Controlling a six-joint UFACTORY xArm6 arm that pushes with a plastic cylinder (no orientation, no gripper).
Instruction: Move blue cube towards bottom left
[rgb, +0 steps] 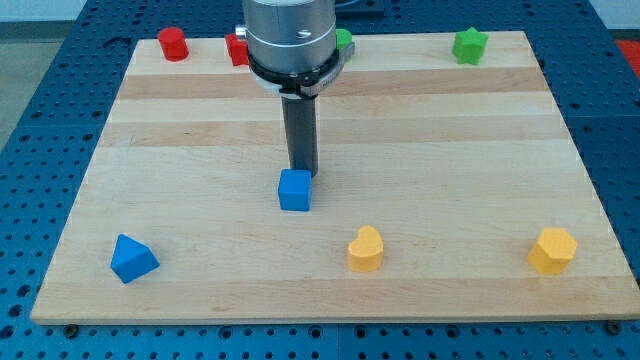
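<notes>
The blue cube (294, 190) sits on the wooden board (440, 150) a little left of the middle. My tip (302, 173) stands just above the cube's top right edge in the view, touching or nearly touching it. The rod rises from there to the arm's grey body at the view's top.
A blue triangular block (132, 258) lies at the bottom left. A yellow heart-like block (366, 248) and a yellow hexagonal block (552, 250) lie along the bottom. A red cylinder (173, 43), a partly hidden red block (237, 49), a partly hidden green block (344, 40) and a green star (469, 45) line the top edge.
</notes>
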